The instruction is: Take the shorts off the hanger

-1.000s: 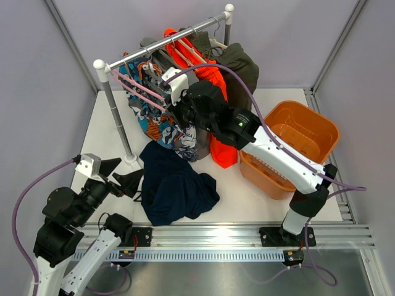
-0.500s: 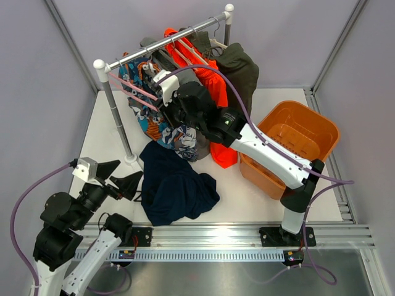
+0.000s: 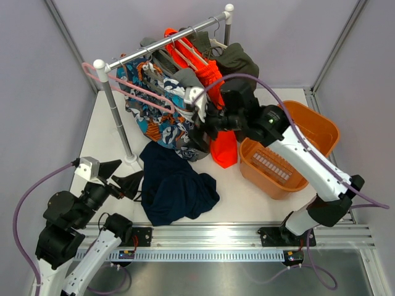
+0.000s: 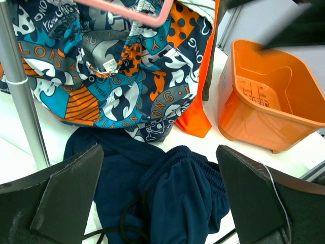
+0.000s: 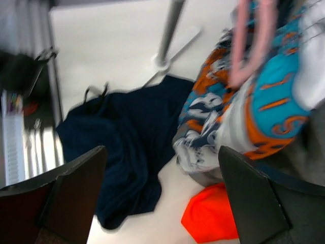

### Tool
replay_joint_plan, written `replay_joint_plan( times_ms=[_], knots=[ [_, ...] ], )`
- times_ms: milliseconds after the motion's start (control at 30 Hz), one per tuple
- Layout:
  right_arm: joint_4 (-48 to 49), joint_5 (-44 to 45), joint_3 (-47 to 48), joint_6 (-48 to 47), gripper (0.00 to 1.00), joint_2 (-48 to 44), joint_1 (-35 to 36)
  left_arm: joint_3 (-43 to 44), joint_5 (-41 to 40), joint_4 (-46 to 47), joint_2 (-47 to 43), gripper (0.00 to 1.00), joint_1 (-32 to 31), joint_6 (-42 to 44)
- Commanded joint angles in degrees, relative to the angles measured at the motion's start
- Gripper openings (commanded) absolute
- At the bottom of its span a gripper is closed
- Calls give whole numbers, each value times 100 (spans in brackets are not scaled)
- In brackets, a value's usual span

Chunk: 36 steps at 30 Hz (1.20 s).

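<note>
loosely crumpled, the plain navy shorts lie on the table; left gripper and right gripper gape empty.

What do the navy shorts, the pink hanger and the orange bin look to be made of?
Shorts: soft matte knit fabric, perhaps cotton jersey; they lie crumpled, with a gathered waistband.
Hanger: smooth pale pink, probably plastic or coated wire; too slim to tell which.
Bin: rigid moulded plastic with a slight sheen and crisp moulded edges.

The shorts lie crumpled on the table, just beside the left gripper. The hanger slants across patterned shorts, with the right gripper near its end.
</note>
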Motion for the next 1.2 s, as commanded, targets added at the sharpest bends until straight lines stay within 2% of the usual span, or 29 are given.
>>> replay_joint_plan(
  times_ms=[0,33,100,133,200,233,267,300,333,367,467,733,833,867,900,1000,1033,1133,1167],
  knots=[
    [-2396,-2725,-507,-3239,99,-202,-131,-106,40,301,57,99,-11,89],
    [-2896,-3330,-735,-4197,99,-193,-131,-141,31,310,57,99,-11,98],
    [-3331,-3459,-1490,-5659,97,-211,-131,-168,40,362,66,99,-11,124],
    [-3096,-3372,-1719,-5613,96,-194,-122,-177,40,371,83,99,-11,133],
    [-2043,-3101,-2177,-5070,95,-150,-52,-168,75,389,136,99,-11,151],
    [-1569,-2673,-2326,-4763,95,-149,-17,-159,84,389,145,99,-11,159],
    [-460,-2407,-2615,-3969,95,-176,105,-151,93,354,171,99,-11,168],
    [100,-2074,-2714,-3534,96,-132,176,-151,102,345,197,99,-11,194],
    [575,-1340,-2776,-3077,100,-62,255,-159,102,345,206,99,-11,203],
    [1232,-1080,-2854,-2551,99,121,360,-177,93,354,206,99,-11,186],
    [2176,-288,-3065,-2134,99,394,562,-264,119,459,198,99,-11,186],
    [2460,-128,-3321,-1983,98,1089,880,-247,93,433,268,99,-11,195],
    [2601,-102,-3435,-1799,85,1186,871,-273,75,415,198,99,-11,177],
    [2575,-137,-3435,-1746,76,1178,871,-282,67,407,180,99,-11,168],
    [2497,-294,-3409,-1737,51,1160,853,-282,75,415,180,99,-11,168],
    [2128,-601,-3304,-1728,9,959,810,-247,93,398,215,99,-11,194],
    [2022,-690,-3295,-1772,1,775,792,-247,84,398,224,99,-11,195],
    [1347,-1461,-3225,-2122,0,197,599,-203,93,380,242,99,-11,256],
    [822,-1751,-3181,-2489,0,28,381,-186,84,389,259,99,-20,282]
  ],
)
